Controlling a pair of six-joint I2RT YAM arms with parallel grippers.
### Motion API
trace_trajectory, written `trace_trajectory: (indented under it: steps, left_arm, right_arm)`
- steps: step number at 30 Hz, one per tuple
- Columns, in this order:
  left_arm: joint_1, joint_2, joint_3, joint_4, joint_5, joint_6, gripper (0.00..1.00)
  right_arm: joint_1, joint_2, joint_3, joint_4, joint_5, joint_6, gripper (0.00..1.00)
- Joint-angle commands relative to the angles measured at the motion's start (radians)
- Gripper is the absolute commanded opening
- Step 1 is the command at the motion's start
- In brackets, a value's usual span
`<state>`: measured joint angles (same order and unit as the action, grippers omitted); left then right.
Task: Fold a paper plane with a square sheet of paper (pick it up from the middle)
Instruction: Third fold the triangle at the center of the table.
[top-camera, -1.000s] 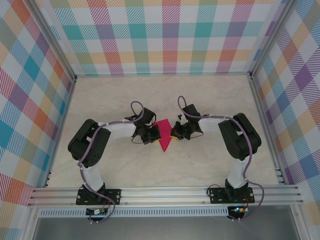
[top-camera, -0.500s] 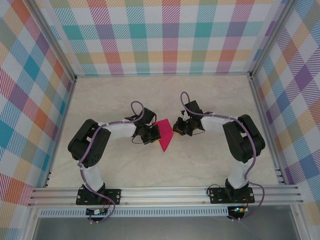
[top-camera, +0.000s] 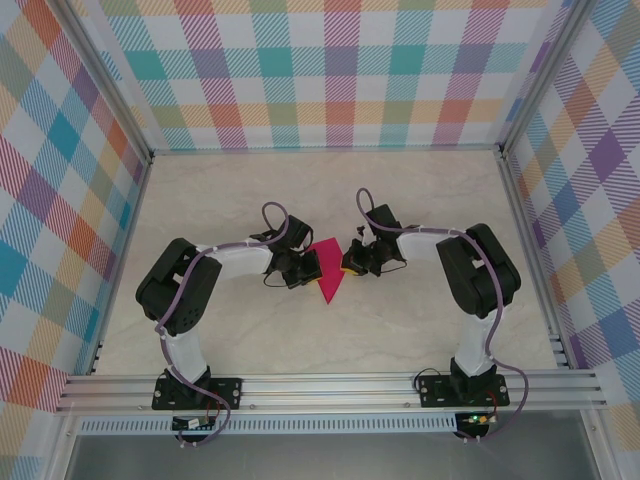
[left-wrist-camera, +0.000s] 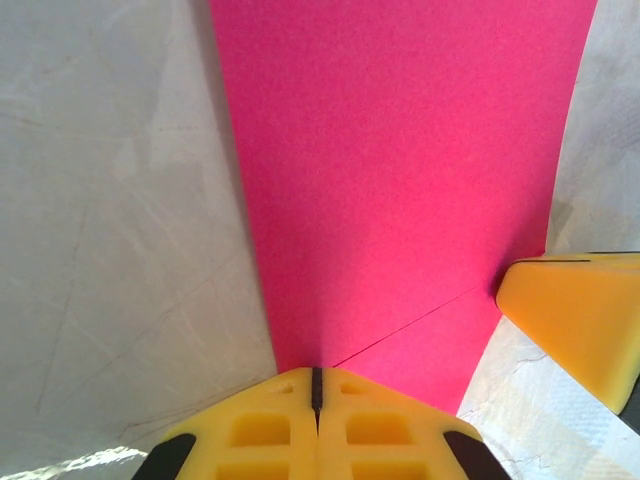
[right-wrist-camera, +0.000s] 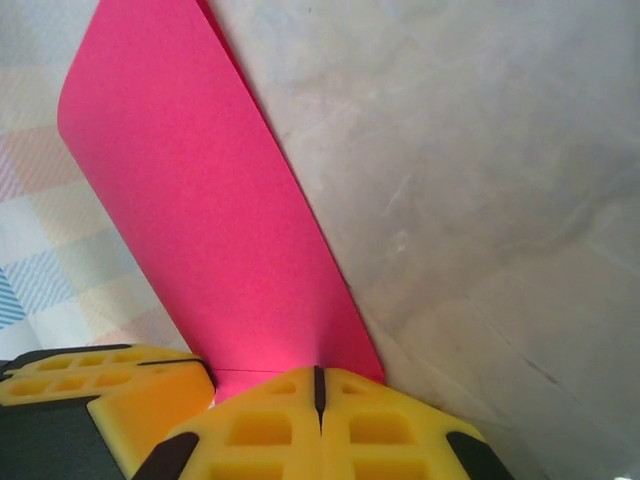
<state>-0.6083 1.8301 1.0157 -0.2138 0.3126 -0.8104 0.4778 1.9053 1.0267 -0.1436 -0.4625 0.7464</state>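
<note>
Top external view: a frame lined with plaid wall panels (top-camera: 340, 80) encloses a pale marbled table (top-camera: 420, 200), at whose near edge the left arm (top-camera: 180, 290) and right arm (top-camera: 480, 270) are bolted and bent inward toward the middle. Between their wrists lies the paper plane (top-camera: 328, 280), a magenta sheet already folded to a narrow triangle whose point faces the near edge. It sits on the table near its centre. The left gripper (top-camera: 303, 267) meets the paper's left edge and the right gripper (top-camera: 352, 262) meets its right edge. In each wrist view the yellow jaws stand together with nothing between them. The paper spreads face-on beneath the closed tips rather than into their seam, so the tips appear to rest on the paper rather than pinch it. The left wrist view also shows a fine crease (left-wrist-camera: 415, 325) running slantwise across the near corner, with the other gripper's yellow finger just beside that edge. Judged from this layout, the step in hand is the pressing flat of a fold, late in the folding. The next move probably calls for one tip to pin the paper while the other draws along the fold, with light pressure so the thin sheet neither slides nor tears.
</note>
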Motion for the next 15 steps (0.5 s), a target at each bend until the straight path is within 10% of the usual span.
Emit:
trace_trajectory:
  steps: [1, 8, 15]
  left_arm:
    - [-0.008, 0.044, -0.017, -0.128, -0.095, 0.021, 0.03]
    - [-0.024, 0.068, -0.014, -0.114, -0.077, 0.009, 0.03]
    - [-0.023, 0.069, -0.006, -0.106, -0.081, 0.005, 0.02]
  right_arm:
    - [-0.025, 0.008, -0.001, -0.026, 0.079, 0.040, 0.03]
    - [-0.050, -0.119, -0.055, -0.005, 0.190, 0.117, 0.03]
    - [0.007, -0.239, -0.111, 0.022, -0.002, 0.053, 0.05]
